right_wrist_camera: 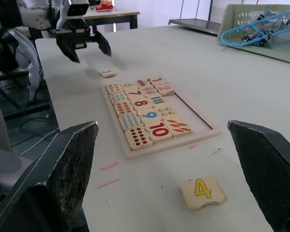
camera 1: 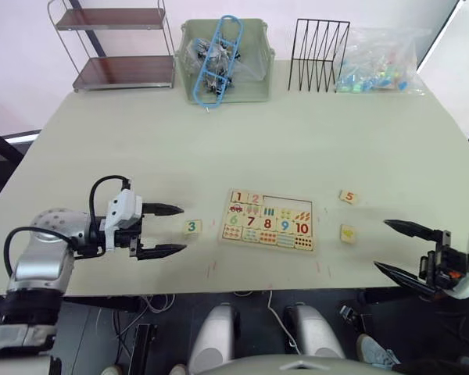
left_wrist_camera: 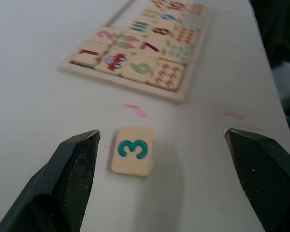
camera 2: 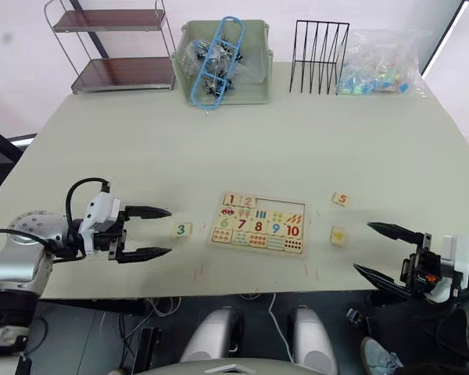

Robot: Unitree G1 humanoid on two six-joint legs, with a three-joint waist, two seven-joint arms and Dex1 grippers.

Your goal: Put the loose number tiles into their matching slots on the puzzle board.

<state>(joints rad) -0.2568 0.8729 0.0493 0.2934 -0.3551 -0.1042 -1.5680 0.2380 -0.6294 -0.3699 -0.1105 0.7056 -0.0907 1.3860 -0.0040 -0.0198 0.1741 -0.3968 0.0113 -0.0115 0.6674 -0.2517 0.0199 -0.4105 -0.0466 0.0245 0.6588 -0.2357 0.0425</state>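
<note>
A pale-wood puzzle board (camera 1: 267, 221) near the table's front edge has tiles 1 and 2 seated (three top slots look empty), with the green 3 tile (camera 1: 191, 226) just left of it just beyond the tips of the spread, empty left gripper (camera 1: 174, 229) fingers, the yellow 4 tile (camera 1: 348, 233) and orange 5 tile (camera 1: 348, 196) lying right of it, and the right gripper (camera 1: 389, 246) spread and empty beyond them.

Table (camera 1: 242, 148): pale green, faint pink marks near the front edge.
Shelf rack (camera 1: 117, 43): two brown tiers, back left.
Green bin (camera 1: 225, 62): holds blue plastic pieces.
Black wire rack (camera 1: 319, 55): beside it.
Clear bag (camera 1: 379, 58): possibly small coloured toys.
</note>
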